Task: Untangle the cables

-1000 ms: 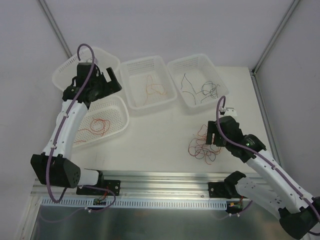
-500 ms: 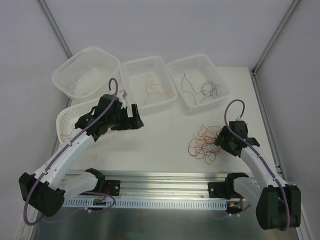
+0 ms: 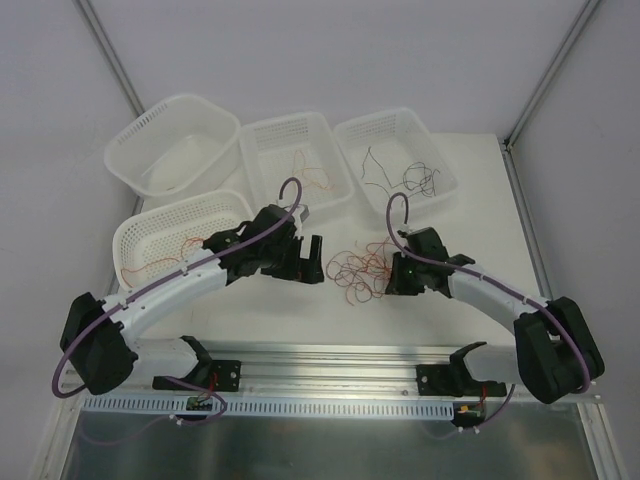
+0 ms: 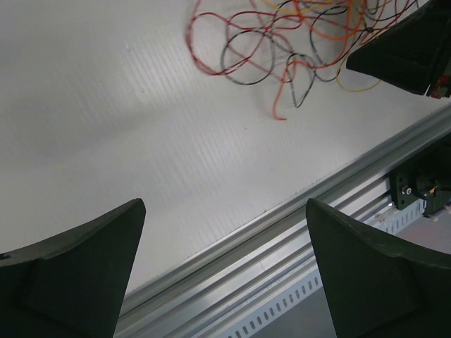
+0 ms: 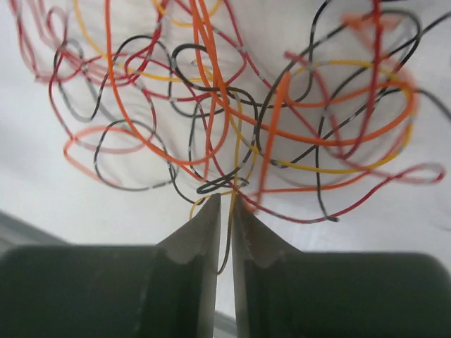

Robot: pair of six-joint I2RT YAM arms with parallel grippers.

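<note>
The cables (image 3: 358,272) lie as a loose tangle of red, orange, yellow and black wires on the white table, between my two grippers. My right gripper (image 3: 392,276) sits at the tangle's right edge. In the right wrist view its jaws (image 5: 225,201) stand almost together, with a thin yellow cable (image 5: 233,176) running between them and the tangle (image 5: 232,98) spread just beyond. My left gripper (image 3: 312,262) hangs at the tangle's left edge, wide open and empty (image 4: 224,204). From that wrist view the cables (image 4: 282,42) lie ahead at the top.
Four white baskets stand behind and to the left: an empty one (image 3: 175,150), one with orange wires (image 3: 295,165), one with black wires (image 3: 395,160), one with red wires (image 3: 180,240). The aluminium rail (image 3: 330,355) (image 4: 331,211) runs along the near edge.
My left arm swung from the left baskets to the tangle's left side. My right gripper moved left, the tangle shifted left with it, and its jaws closed around a yellow cable.
</note>
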